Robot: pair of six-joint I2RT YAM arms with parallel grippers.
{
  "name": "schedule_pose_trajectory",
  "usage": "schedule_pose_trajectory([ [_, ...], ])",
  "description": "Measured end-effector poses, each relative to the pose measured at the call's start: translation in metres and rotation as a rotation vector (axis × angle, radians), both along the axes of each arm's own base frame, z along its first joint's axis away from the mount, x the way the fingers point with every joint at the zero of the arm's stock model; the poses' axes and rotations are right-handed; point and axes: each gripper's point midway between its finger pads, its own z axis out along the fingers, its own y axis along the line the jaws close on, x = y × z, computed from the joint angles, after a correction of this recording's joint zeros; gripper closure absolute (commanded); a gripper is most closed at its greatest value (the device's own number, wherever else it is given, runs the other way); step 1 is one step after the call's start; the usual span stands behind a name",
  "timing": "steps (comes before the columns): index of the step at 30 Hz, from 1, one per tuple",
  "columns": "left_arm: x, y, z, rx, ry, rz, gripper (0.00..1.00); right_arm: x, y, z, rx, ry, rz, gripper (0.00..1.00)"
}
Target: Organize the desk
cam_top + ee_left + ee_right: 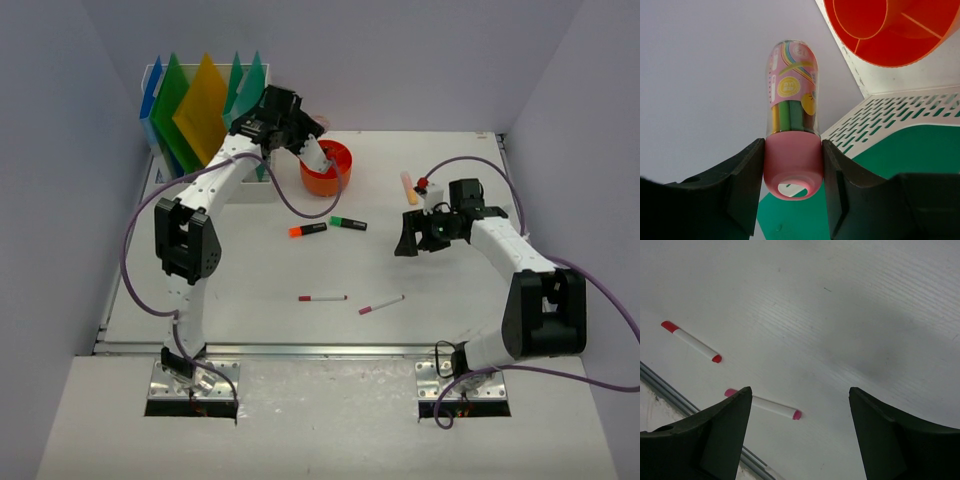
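1. White desk (pixel 250 270) lies between lavender walls (pixel 60 150); left gripper (pixel 312 150) hangs at the orange cup (pixel 322 183), right gripper (pixel 407 243) above the desk's right half.
2. Left jaws clamp a clear tube (pixel 792 145) at its pink cap.
3. Right jaws stand wide and empty above a red marker (pixel 691 341) and a pink marker (pixel 762 405).

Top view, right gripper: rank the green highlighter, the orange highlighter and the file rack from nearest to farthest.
Measured from the right gripper:
1. Green highlighter, just to its left.
2. Orange highlighter, farther left, next to the green one.
3. File rack, in the far-left back corner.
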Motion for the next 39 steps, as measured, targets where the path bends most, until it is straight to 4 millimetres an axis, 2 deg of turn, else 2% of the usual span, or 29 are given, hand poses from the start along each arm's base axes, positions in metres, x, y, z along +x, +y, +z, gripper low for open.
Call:
schedule_pose_trajectory([
  [5, 0.017, 0.007, -0.021, 0.022, 0.027, 0.006, 1.00, -0.007, -0.002, -0.007, 0.000, 0.021, -0.006, 0.21],
  [11, 0.012, 0.007, -0.042, 0.037, 0.094, -0.009, 1.00, -0.008, -0.006, -0.009, 0.009, 0.027, -0.019, 0.22],
  [29, 0.004, 0.004, -0.045, 0.038, 0.124, -0.041, 1.00, -0.015, -0.020, -0.018, 0.048, 0.045, -0.073, 0.21],
  [39, -0.014, 0.002, -0.049, 0.039, 0.190, -0.065, 1.00, -0.018, -0.023, -0.021, 0.080, 0.052, -0.088, 0.22],
])
